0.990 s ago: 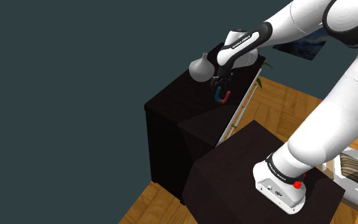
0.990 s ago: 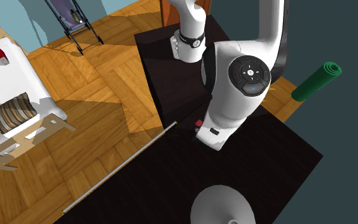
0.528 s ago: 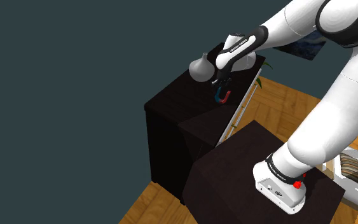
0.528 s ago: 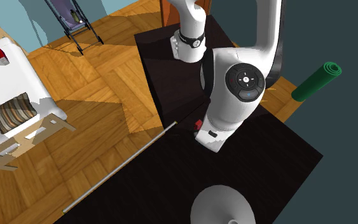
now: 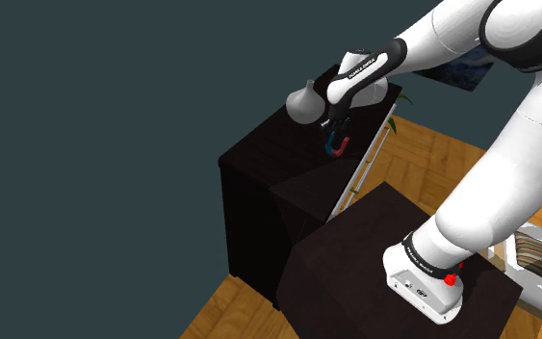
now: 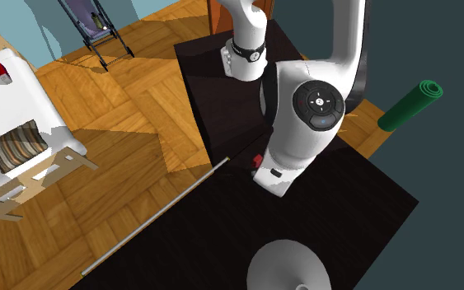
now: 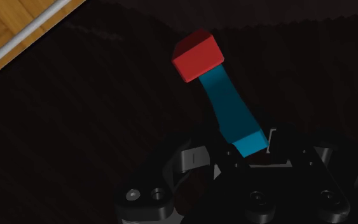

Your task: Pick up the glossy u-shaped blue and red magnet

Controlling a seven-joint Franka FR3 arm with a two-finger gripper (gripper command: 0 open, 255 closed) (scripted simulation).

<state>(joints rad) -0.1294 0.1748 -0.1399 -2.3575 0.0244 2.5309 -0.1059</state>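
Dark cabinet top (image 7: 75, 140), faintly striped, lies beneath the black gripper (image 5: 335, 132), which hangs directly over the magnet (image 7: 229, 108). The magnet's blue end sits right at the gripper; whether it is clasped cannot be told. From the wrist, the magnet is a glossy blue bar ending in a square red block. In the shoulder view it is a small U at six o'clock from the gripper. A smooth grey round-bellied vase (image 5: 304, 104) stands at ten o'clock. A thin pale rod (image 5: 367, 166) edges the top at four o'clock, with parquet floor (image 5: 432, 159) beyond. A flat dark teal wall (image 5: 95, 144) spreads at nine.
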